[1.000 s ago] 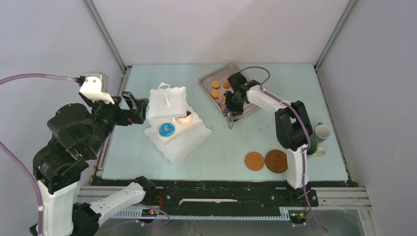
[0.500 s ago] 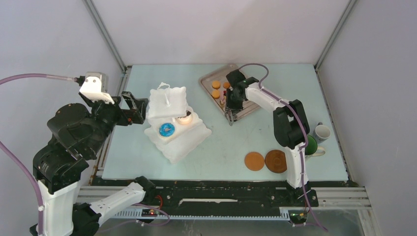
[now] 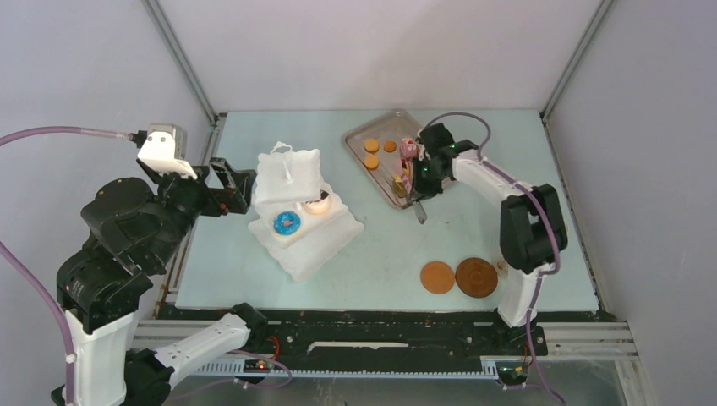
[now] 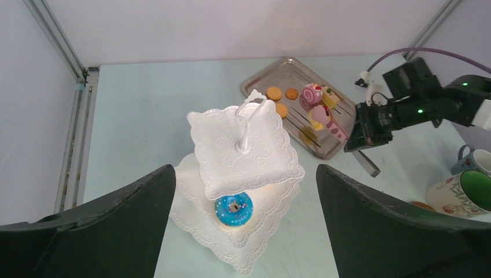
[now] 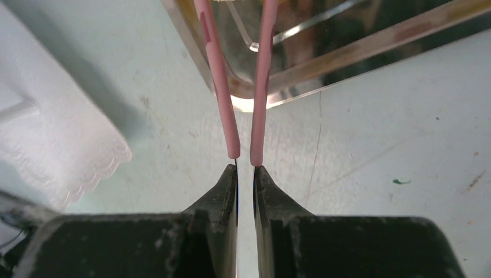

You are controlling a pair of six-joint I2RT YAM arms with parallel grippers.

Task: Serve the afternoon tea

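Jaws of the right gripper [image 5: 245, 169] are pinched to a thin slit and clamped on the pink tongs [image 5: 262, 87]. The two arms of the tongs run on from its fingertips over the rim of the silver tray [image 3: 359, 135], at the far middle of the table [image 3: 380, 245]. Their tips sit at a yellow-and-pink cake slice [image 4: 317, 114] in the tray; whether they pinch it I cannot tell. A pink rolled cake [image 4: 312, 92] lies just beyond that slice, and three orange biscuits [image 3: 371, 145] lie to its left. The white three-tier stand [image 3: 292, 178] is left of the tray and apart from it. It has a blue doughnut [image 3: 287, 223] on a lower tier and another pastry [image 3: 319, 201] just right of that, half under the top tier. The left gripper [image 3: 239, 182] hangs just left of the stand, its jaws wide apart with nothing between them. Two brown coasters [image 3: 437, 277] lie side by side toward the near right of the table. From the left wrist, a green-lined mug [image 4: 466, 194] and a small white cup [image 4: 472, 159] stand close together at the right side.
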